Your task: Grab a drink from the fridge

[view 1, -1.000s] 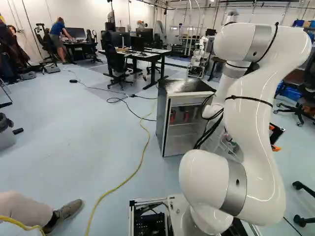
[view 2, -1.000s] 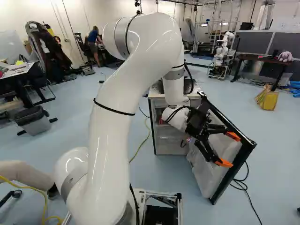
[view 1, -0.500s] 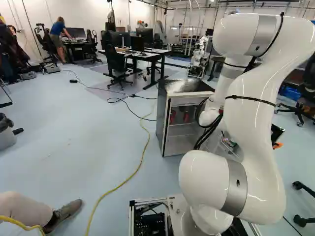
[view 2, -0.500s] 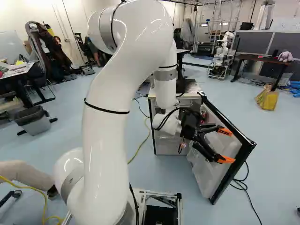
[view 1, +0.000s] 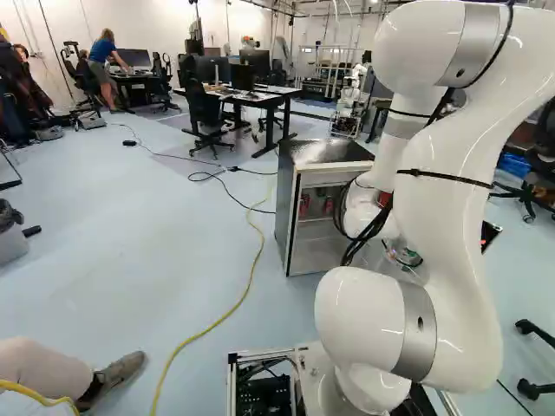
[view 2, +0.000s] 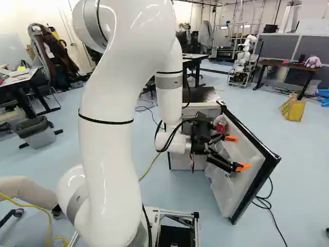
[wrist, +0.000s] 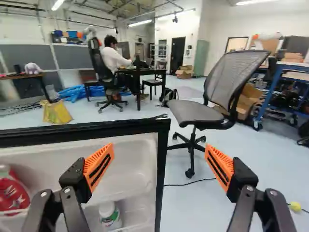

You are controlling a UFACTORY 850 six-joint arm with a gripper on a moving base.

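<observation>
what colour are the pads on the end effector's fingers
Orange with dark slots, on both fingers; the pads show best in the wrist view.

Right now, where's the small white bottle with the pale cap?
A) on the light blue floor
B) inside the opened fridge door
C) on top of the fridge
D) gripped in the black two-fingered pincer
B: the wrist view shows the small white bottle low on the inner side of the black-framed fridge door, while the black pincer stands open.

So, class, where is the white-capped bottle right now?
In the wrist view, the bottle sits low in the open door, to one side of the gripper, nearer the door's free edge than the red drink.
</observation>
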